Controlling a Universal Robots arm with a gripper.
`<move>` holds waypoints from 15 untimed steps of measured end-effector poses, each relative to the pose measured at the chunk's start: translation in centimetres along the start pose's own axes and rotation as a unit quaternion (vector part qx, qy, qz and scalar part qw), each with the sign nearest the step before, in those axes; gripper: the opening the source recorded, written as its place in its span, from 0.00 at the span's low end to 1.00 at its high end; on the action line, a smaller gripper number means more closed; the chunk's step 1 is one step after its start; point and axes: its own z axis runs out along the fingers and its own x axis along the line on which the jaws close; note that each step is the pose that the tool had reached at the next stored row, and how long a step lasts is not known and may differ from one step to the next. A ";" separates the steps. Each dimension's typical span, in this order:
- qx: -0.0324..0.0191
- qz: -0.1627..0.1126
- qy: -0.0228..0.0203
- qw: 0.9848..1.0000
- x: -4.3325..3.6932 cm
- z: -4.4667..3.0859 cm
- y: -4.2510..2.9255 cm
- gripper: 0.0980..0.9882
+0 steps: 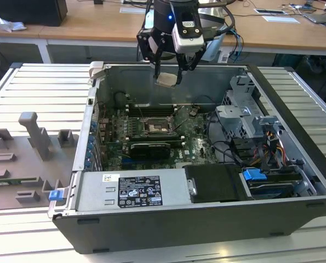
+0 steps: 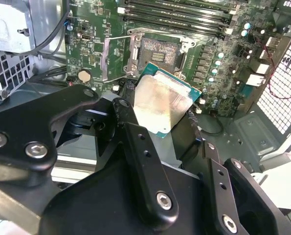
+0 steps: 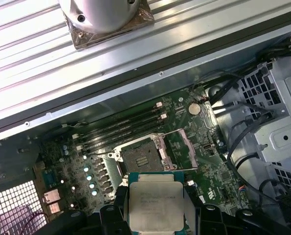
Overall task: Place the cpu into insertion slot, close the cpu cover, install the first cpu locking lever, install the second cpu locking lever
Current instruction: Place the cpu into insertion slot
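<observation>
The hand (image 1: pixel 168 74) is clamped on the cpu (image 1: pixel 167 80), its fingers closed against two opposite edges. It holds the chip in the air above the far side of the open computer case (image 1: pixel 168 233), well above the motherboard. In both wrist views the pale metal face of the chip shows between the black fingers, with the insertion slot (image 3: pixel 140 156) beyond it and bare. The cpu cover (image 2: pixel 108 58) is swung open beside the slot.

The chip is probably light and stiff, a thin flat plate with a smooth lid that could slide in a loose grip. Its edges look like the right place to hold it, since the underside and the slot's contacts are likely fragile and would not tolerate scraping or a tilted landing.

The case lies on its side on a ribbed metal bench (image 1: pixel 36 87). Grey fixture blocks (image 1: pixel 36 137) stand on it at the exterior view's left. Inside the case, a long black expansion card (image 1: pixel 149 149) sits just near of the slot and memory slots (image 3: pixel 121 129) lie just far of it. Wooden desks (image 1: pixel 97 27) stand behind.
</observation>
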 end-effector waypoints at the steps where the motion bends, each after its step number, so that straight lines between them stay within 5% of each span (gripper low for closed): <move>1: 0.000 0.002 0.000 1.000 0.00 0.00 0.00 0.50; 15: -0.001 0.026 -0.002 1.000 0.00 0.01 0.00 0.50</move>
